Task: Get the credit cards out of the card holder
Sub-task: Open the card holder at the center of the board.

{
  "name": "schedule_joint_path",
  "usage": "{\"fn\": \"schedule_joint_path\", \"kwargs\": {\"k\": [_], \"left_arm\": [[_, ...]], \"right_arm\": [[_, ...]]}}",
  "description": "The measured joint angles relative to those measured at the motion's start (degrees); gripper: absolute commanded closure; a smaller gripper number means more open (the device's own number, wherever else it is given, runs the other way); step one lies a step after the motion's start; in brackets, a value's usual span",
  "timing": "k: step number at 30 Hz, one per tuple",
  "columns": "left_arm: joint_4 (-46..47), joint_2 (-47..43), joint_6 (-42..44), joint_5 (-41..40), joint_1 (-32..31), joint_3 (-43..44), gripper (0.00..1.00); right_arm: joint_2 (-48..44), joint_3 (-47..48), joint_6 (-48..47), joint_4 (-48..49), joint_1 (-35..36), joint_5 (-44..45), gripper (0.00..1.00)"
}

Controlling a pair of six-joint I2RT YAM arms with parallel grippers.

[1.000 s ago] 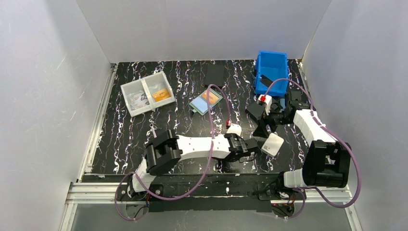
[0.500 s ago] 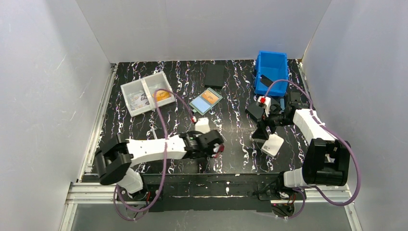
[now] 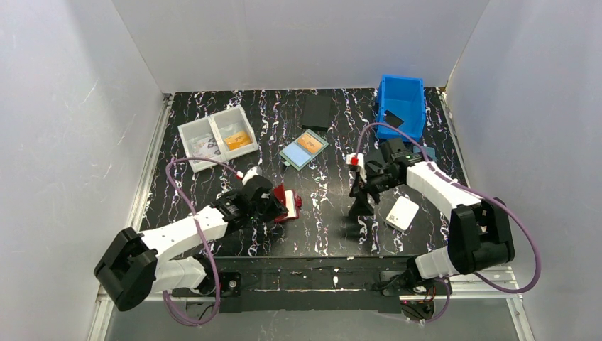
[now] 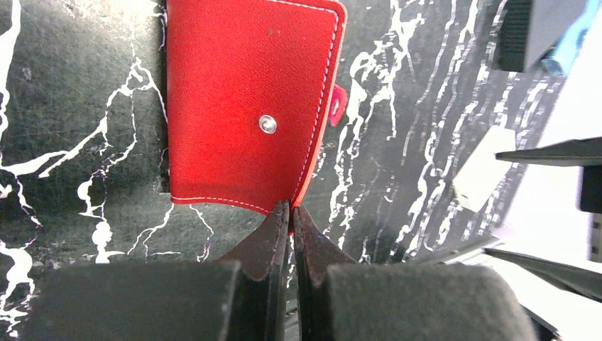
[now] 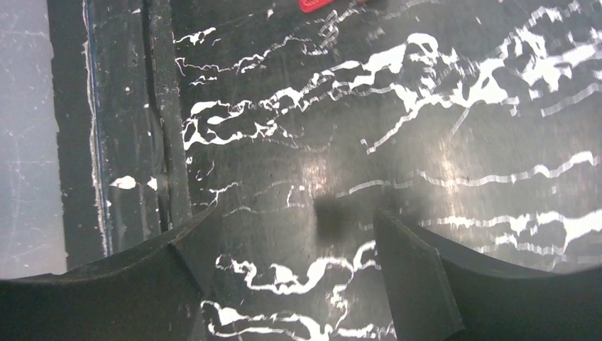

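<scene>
Top view looks down from above-behind on the whole table point(image 3: 334, 135). Both wrist views look down close. All three show the card holder point(image 4: 248, 106).

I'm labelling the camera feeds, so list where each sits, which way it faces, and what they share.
Top external: fixed above and behind the bases, looking down on the table; shows both arms, left tool and right tool.
Left wrist: on the left arm, looking along its shut fingers at the card holder they pinch by an edge.
Right wrist: on the right arm, looking down at tabletop between its open fingers.
Shared: the card holder shows in all three, a sliver at the right wrist's top edge.
</scene>
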Motion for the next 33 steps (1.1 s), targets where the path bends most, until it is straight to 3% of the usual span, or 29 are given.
{"fn": "schedule_joint_path", "kwargs": {"k": [5,13,19,24,28,33], "left_arm": [[3.19,-3.08,0.7,6.05,2.8,-2.34,1.0],[5.09,-6.38,0.13,9.49,2.86,-5.29,1.0],[5.11,-8.98,-1.11,9.55,3.08,-6.88,1.0],[6.19,-9.27,-2.05,9.86,3.1,-8.07,1.0],[7.19,-10.21,-2.97,9.99,3.1,-9.57,1.0],[6.97,-12.68,-3.76,9.44,3.63,-11.1,1.0]], "right_arm": [[1.4,0.0,3.78,8.17,9.77,4.98,0.12],[8.39,-0.07,17.64,32.17,26.25,22.08,0.14],[14.45,2.36,23.56,38.6,29.51,30.95,0.17],[14.47,2.36,27.02,41.31,30.49,35.47,0.35],[15.02,2.36,29.16,42.03,31.61,39.54,0.69],[15.56,2.36,30.45,41.81,31.74,43.82,0.98]]}}
